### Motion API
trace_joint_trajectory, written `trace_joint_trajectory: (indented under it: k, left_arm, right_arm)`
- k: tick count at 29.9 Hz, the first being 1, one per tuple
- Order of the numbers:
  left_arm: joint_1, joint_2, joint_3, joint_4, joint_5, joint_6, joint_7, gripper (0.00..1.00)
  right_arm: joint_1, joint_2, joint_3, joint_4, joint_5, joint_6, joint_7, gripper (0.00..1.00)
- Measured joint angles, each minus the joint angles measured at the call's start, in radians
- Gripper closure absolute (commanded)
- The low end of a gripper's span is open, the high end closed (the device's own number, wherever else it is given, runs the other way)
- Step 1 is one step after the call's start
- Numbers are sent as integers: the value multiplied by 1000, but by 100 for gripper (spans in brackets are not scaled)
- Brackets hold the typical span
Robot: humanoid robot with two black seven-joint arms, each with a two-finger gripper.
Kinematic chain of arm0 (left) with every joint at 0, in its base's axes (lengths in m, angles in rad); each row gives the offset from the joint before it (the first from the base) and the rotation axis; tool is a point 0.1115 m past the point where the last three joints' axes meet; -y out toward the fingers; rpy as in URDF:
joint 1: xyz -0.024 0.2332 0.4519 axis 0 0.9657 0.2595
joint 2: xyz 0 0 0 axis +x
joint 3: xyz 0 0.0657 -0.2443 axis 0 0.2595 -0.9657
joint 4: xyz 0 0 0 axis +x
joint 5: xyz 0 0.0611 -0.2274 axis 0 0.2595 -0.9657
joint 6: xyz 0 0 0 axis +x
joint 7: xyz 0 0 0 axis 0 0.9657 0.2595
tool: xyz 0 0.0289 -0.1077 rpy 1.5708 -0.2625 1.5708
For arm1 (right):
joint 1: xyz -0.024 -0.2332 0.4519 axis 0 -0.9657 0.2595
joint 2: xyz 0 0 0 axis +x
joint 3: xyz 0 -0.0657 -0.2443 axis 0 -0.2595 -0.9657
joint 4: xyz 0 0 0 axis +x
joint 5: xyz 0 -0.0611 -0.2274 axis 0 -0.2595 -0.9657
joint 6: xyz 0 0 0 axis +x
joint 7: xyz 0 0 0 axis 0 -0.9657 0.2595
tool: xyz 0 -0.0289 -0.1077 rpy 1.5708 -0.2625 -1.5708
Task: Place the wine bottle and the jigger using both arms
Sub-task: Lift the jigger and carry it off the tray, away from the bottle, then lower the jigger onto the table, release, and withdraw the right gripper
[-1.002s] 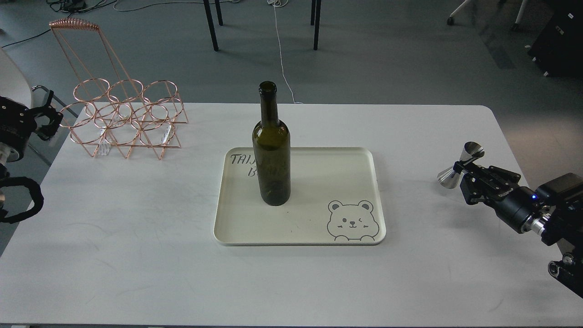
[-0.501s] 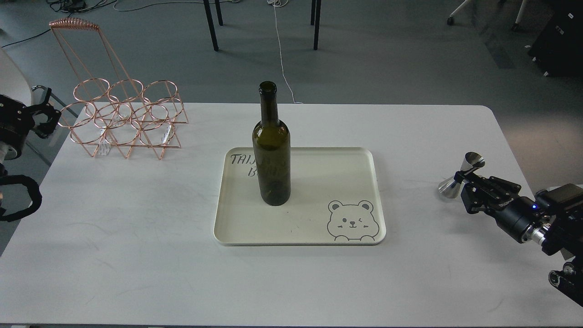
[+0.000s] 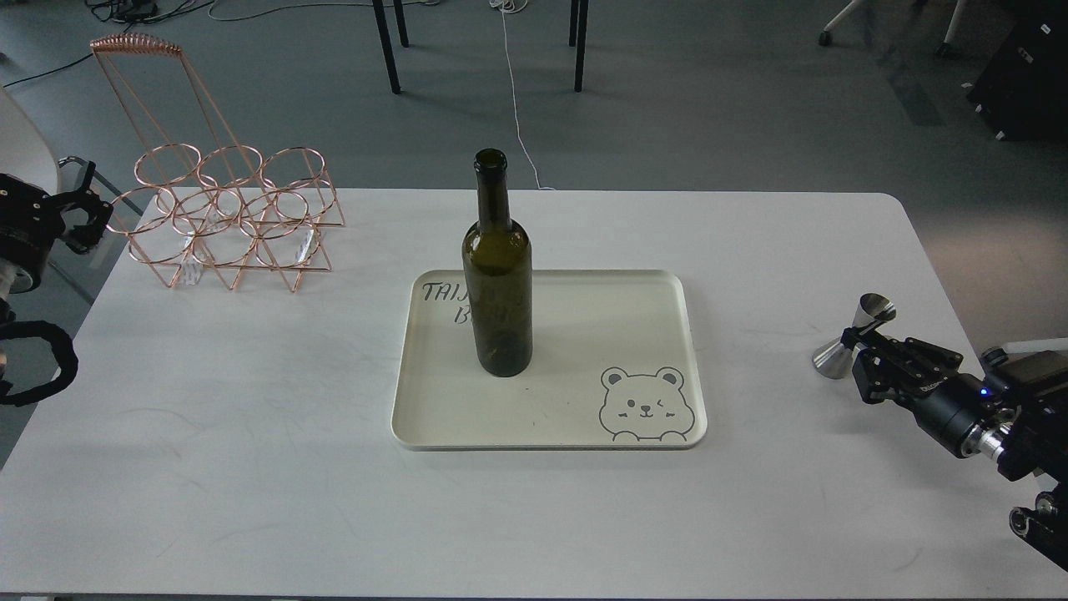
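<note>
Looking down on the white table (image 3: pixel 250 467), we find the wine bottle (image 3: pixel 498 284) standing upright on the cream tray (image 3: pixel 584 334), just left of the tray's middle. Its body hides part of the handwritten lettering printed behind it. The neck is uncorked, the mouth open to view. A cartoon bear (image 3: pixel 642 405) is printed at the tray's near-right corner, well apart from the bottle.

Our right gripper (image 3: pixel 859 344) sits near the table's right edge, its fingers closed about the narrow waist of the jigger (image 3: pixel 853 335). The jigger is tilted, one cone up and to the right with its open rim showing, the wider cone down and to the left, close to the tabletop. We cannot tell whether that lower cone touches the surface. A small blue light glows on the right wrist behind the gripper. The jigger is well to the right of the tray.

Our left gripper (image 3: pixel 79 217) hangs at the left edge of the view, beyond the table's corner, just beside the copper wire rack (image 3: pixel 225 221). Its fingers stand apart with nothing between them.

The rack stands at the table's far-left corner, six rings in two rows, tall handle leaning back to the left.
</note>
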Motion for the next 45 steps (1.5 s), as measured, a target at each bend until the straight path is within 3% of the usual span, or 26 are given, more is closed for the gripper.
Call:
trace_joint_trajectory:
  k: [6, 9, 13, 20, 24, 33, 45]
  left_arm:
    - [0, 0, 0, 0, 0, 0, 0, 1]
    - [0, 0, 0, 0, 0, 0, 0, 1]
    - [0, 1, 0, 0, 0, 0, 0, 1]
    - [0, 3, -1, 0, 0, 0, 0, 1]
    - [0, 23, -1, -14, 0, 0, 1, 1]
    - [11, 248, 126, -237, 6, 0, 10, 2]
    - [5, 604, 141, -709, 326, 0, 21, 2]
  right_arm:
    - [3, 1, 0, 0, 1, 0, 0, 72]
    - [3, 1, 0, 3, 2, 0, 0, 59]
    - [-3, 1, 0, 10, 3, 0, 0, 36]
    - [-36, -20, -2, 20, 4, 0, 0, 21]
    - [-68, -93, 3, 58, 12, 0, 0, 13]
    - [-79, -226, -3, 90, 279, 0, 0, 6]
    - [33, -218, 4, 125, 517, 0, 0, 5]
